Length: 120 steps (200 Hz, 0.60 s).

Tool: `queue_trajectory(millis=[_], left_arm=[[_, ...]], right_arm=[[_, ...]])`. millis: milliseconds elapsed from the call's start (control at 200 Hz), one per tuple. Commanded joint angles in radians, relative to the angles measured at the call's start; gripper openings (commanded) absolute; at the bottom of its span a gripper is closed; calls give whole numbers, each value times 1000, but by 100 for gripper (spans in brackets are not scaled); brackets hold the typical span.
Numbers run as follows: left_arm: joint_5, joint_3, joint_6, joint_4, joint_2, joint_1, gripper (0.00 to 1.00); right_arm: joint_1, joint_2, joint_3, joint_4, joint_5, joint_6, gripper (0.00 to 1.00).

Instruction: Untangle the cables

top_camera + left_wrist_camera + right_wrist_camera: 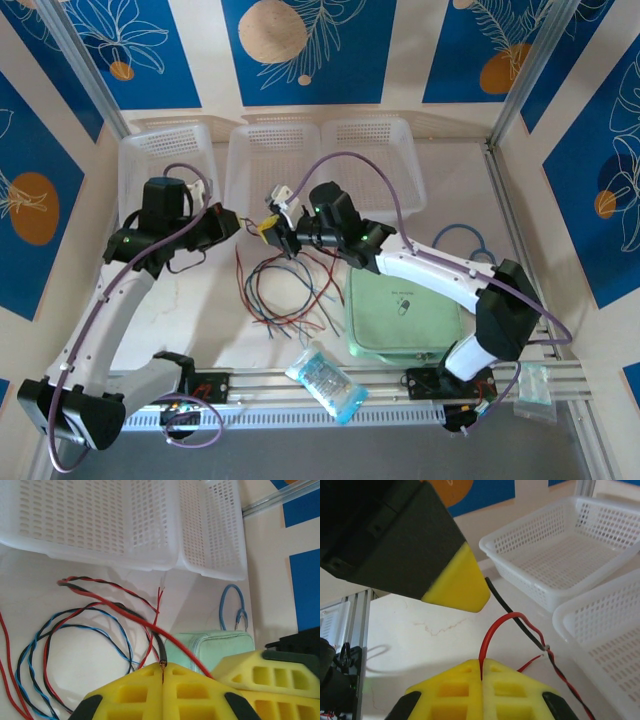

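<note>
Cables (285, 295) lie looped over one another mid-tabletop (200, 330), at six o'clock from the two end effectors, which meet tip to tip. Left end effector (162, 672) is clamped together on the dark wire (159, 647) at its bare end. Right end effector (481, 666) is pinched on a red wire (484, 640). Judging by the red-black and blue-black twists, separation has barely begun, and nearly every strand is left to pull free.

Bright, even light; faint shadows; slight close-up softness.
</note>
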<state>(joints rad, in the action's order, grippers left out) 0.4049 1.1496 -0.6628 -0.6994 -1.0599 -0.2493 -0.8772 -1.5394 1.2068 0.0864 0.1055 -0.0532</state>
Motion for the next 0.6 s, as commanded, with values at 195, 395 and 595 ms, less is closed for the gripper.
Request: queue_trajectory(millis=[195,395,595], left_arm=[[-11,239,39,-35,-32,-8,0],[-1,380,35,-2,-83,-7,0],[24,507,-10,86,-149,-6,0]], right_arm=[[38,137,-8,21,-86,32,0],[88,207,24,13,-142,50,0],[156,250,63,7,-242,17,0]])
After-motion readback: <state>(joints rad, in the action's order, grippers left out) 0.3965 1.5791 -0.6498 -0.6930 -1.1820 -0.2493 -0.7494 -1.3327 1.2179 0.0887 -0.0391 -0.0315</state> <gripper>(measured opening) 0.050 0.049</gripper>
